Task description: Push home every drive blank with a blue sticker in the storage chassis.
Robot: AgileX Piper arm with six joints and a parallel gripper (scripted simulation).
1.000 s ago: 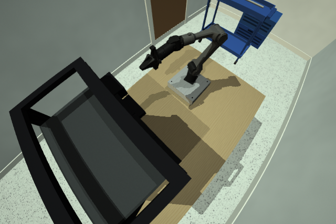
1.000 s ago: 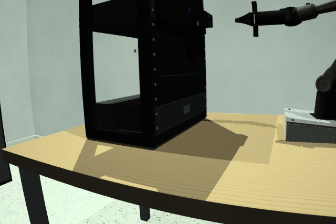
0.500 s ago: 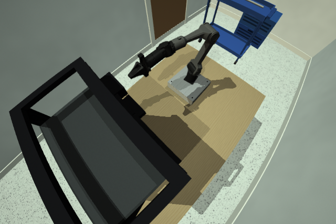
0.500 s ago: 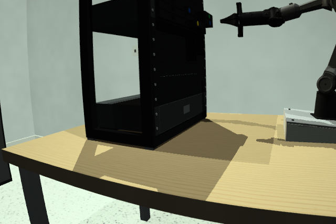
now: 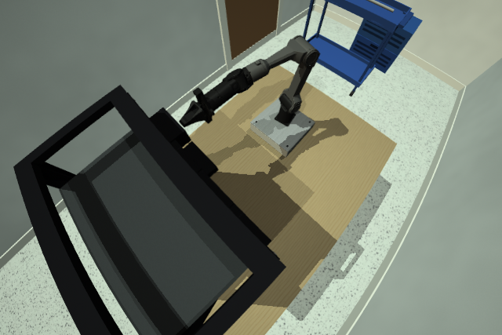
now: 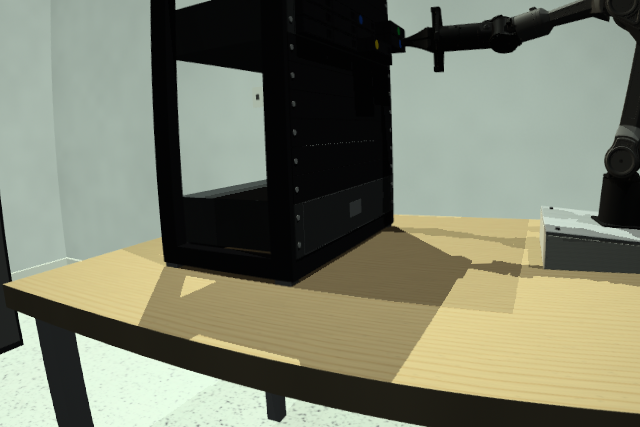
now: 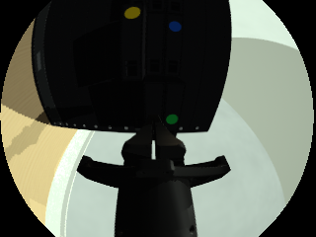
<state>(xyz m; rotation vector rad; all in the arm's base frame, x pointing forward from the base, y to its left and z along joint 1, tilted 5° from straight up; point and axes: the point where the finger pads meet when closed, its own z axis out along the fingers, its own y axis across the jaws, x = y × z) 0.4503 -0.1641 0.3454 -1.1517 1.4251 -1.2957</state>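
Note:
The black rack (image 6: 279, 112) stands on the wooden table, and the storage chassis is at the top of its front. In the wrist view I see a yellow sticker (image 7: 132, 12), a blue sticker (image 7: 174, 27) and a green sticker (image 7: 172, 118) on dark blanks. In the side view the blue-stickered blank (image 6: 360, 19) and the yellow-stickered blank (image 6: 376, 43) sit further back than the green-stickered blank (image 6: 399, 29), which stands out furthest. My gripper (image 6: 407, 42) is shut and empty. Its tip (image 7: 158, 137) is at the face of the blank next to that far-out one, just below the green sticker. A fourth sticker is not visible.
The arm's grey base block (image 5: 282, 129) sits on the table to the right of the rack. A blue cart (image 5: 361, 35) stands on the floor behind the table. A brown door (image 5: 251, 2) is in the back wall.

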